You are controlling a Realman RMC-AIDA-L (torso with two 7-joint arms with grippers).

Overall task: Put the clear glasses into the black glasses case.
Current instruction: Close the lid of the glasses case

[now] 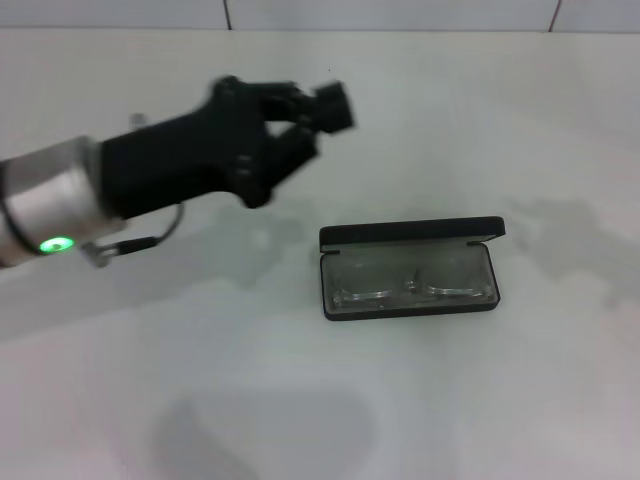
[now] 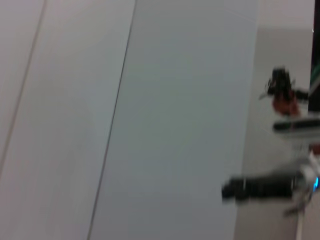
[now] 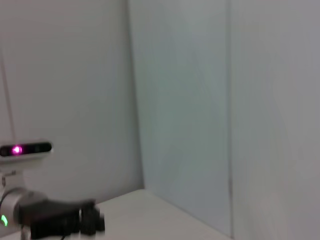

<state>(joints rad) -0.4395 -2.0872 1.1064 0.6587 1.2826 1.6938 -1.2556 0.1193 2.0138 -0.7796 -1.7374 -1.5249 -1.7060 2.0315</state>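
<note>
The black glasses case (image 1: 409, 236) lies open on the white table, right of centre, with its lid standing up at the back. The clear glasses (image 1: 412, 286) lie inside it on the grey lining, folded and flat. My left gripper (image 1: 332, 106) hangs in the air above the table, up and to the left of the case and well apart from it, holding nothing. From the right wrist view, the left gripper (image 3: 92, 221) shows low and far off. My right gripper (image 2: 231, 190) appears only in the left wrist view, far off to the side.
The white table (image 1: 300, 400) spreads out around the case. A tiled wall edge (image 1: 400, 15) runs along the back. Both wrist views mostly show pale wall panels (image 2: 175, 125).
</note>
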